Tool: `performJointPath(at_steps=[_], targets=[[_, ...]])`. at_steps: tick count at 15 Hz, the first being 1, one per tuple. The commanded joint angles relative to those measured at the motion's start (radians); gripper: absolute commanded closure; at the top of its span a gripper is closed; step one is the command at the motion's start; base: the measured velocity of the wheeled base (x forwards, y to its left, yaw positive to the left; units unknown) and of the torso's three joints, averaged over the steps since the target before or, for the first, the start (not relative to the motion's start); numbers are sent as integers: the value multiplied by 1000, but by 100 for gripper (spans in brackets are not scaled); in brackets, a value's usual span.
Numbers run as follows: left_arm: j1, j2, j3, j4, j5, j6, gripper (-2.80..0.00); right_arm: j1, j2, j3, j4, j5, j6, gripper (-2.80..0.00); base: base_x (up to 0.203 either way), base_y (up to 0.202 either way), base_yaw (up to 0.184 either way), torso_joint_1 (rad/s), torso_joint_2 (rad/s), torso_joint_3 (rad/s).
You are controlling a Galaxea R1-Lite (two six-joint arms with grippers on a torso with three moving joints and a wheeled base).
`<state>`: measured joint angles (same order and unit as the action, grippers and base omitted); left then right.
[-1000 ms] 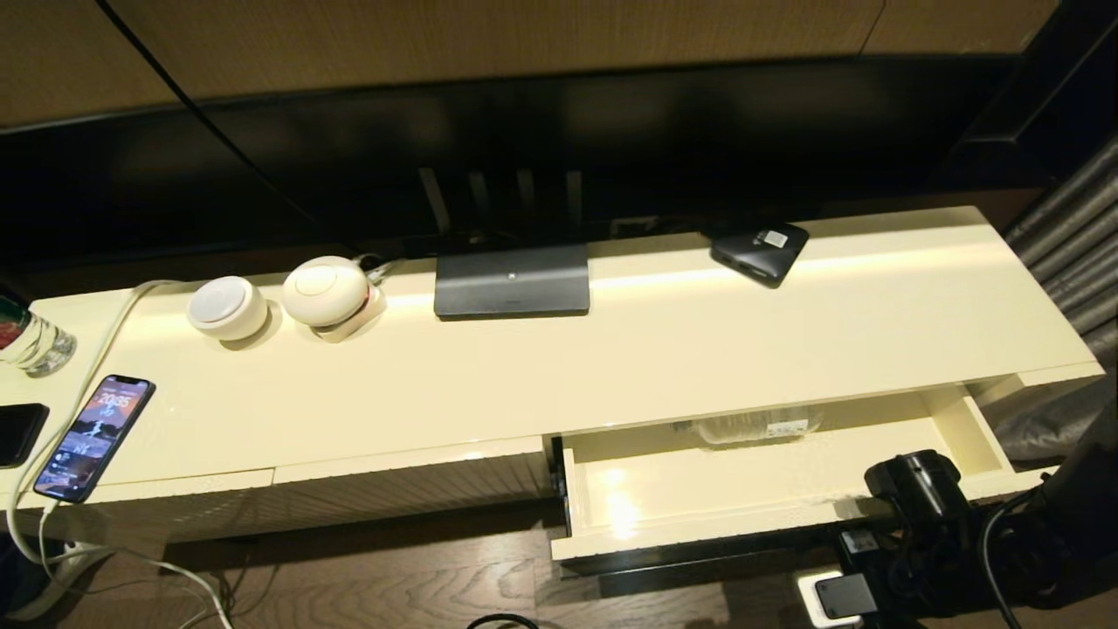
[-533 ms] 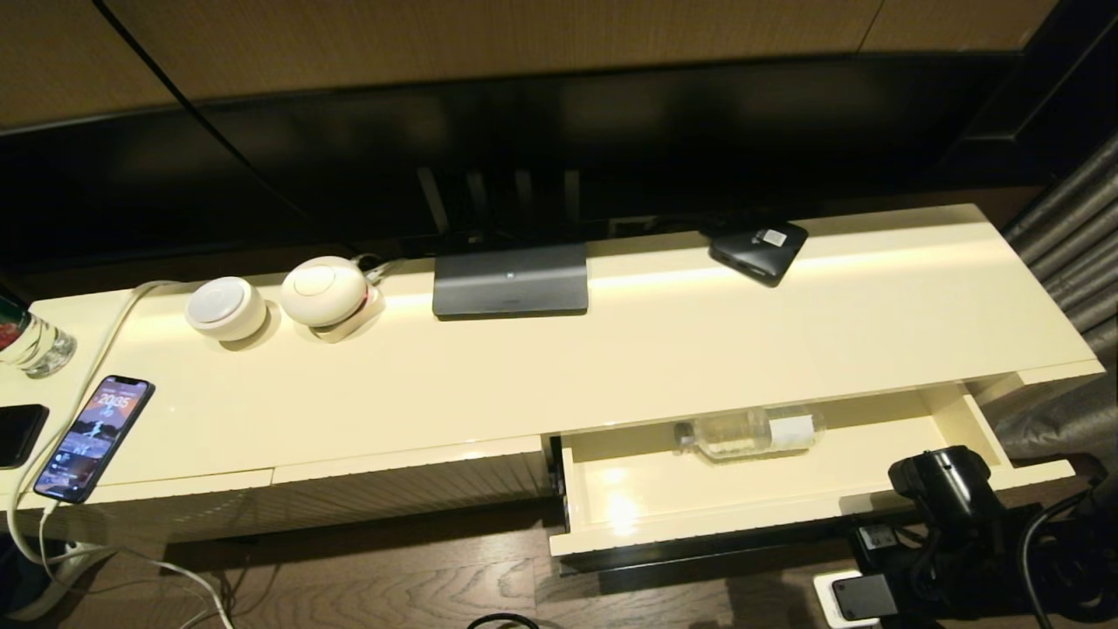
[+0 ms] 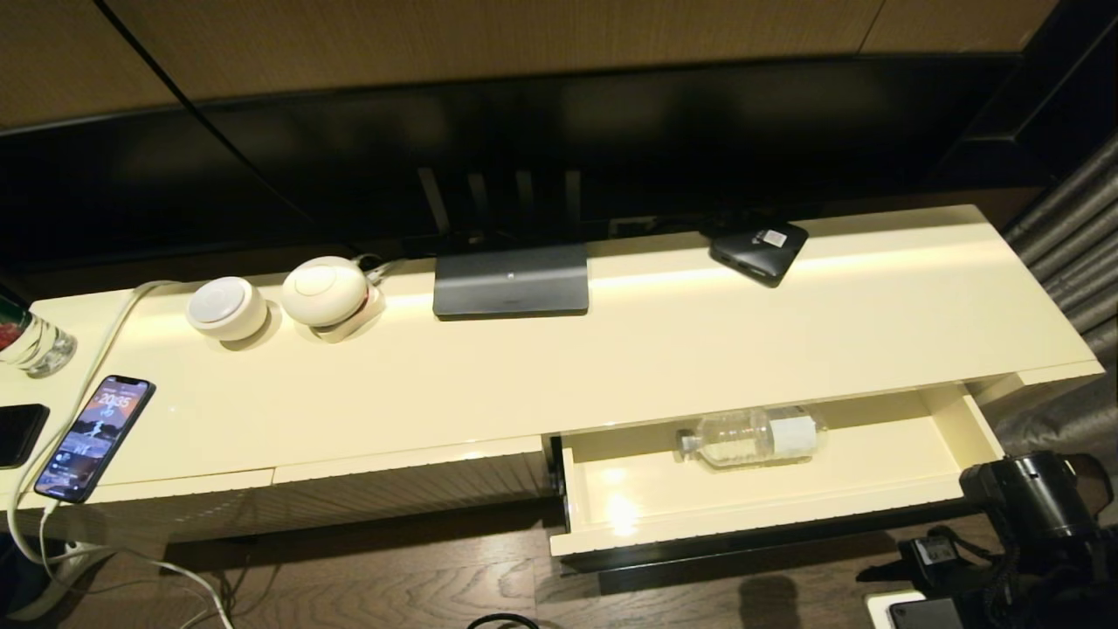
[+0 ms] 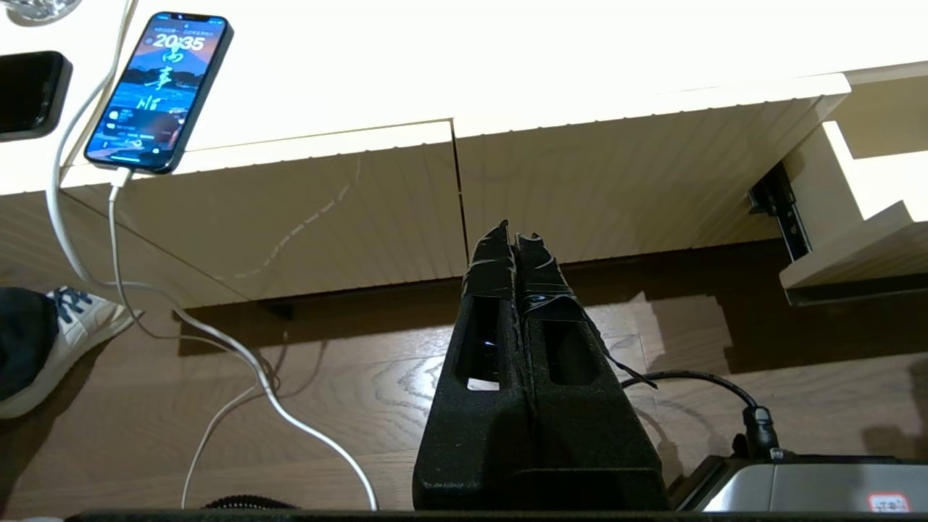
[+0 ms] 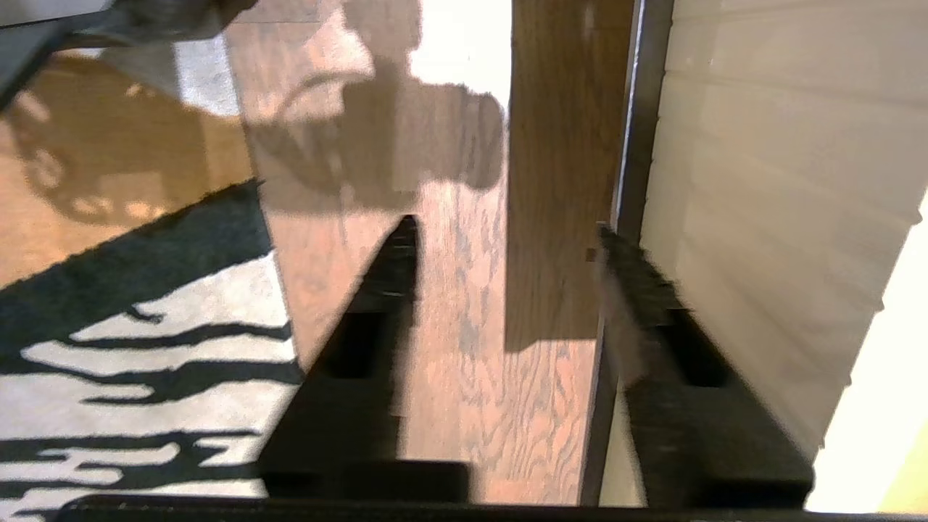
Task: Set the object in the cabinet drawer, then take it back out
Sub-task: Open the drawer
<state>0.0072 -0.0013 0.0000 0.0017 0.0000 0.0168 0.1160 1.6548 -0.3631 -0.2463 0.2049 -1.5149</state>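
Note:
The cabinet drawer (image 3: 873,467) stands pulled out at the right of the cream cabinet. Its ribbed front (image 5: 761,217) also shows in the right wrist view. Inside, near the back, the clear water bottle (image 3: 751,437) lies on its side with its cap pointing left. My right arm (image 3: 1031,507) is low, off the drawer's front right corner. The right gripper (image 5: 505,226) is open over the wooden floor beside the drawer front and holds nothing. Parked low in front of the closed ribbed panels, my left gripper (image 4: 513,235) is shut and empty.
On the cabinet top sit a lit phone (image 3: 94,435) on a white cable, two round white devices (image 3: 227,306), a grey router (image 3: 511,279) and a black box (image 3: 758,251). A glass bottle (image 3: 31,341) stands far left. A patterned rug (image 5: 145,362) lies on the floor.
My right arm has drawn back to the right, away from the drawer's front edge. The bottle, blurred at the drawer's back a second ago, has rolled a little forward and shows more fully.

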Motion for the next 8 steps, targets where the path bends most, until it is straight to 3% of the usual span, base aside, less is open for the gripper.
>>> performJointPath(at_steps=[1,5,8], targets=[[0,1,3,0,0,0,0,-14,-132,25,37,2,-8,0,0,0,0,0,0,0],[0,1,3,0,0,0,0,-76,-317,37,239,10,-7,0,0,0,0,0,0,0],[0,1,3,0,0,0,0,-140,-417,-36,467,58,-7,0,0,0,0,0,0,0]])
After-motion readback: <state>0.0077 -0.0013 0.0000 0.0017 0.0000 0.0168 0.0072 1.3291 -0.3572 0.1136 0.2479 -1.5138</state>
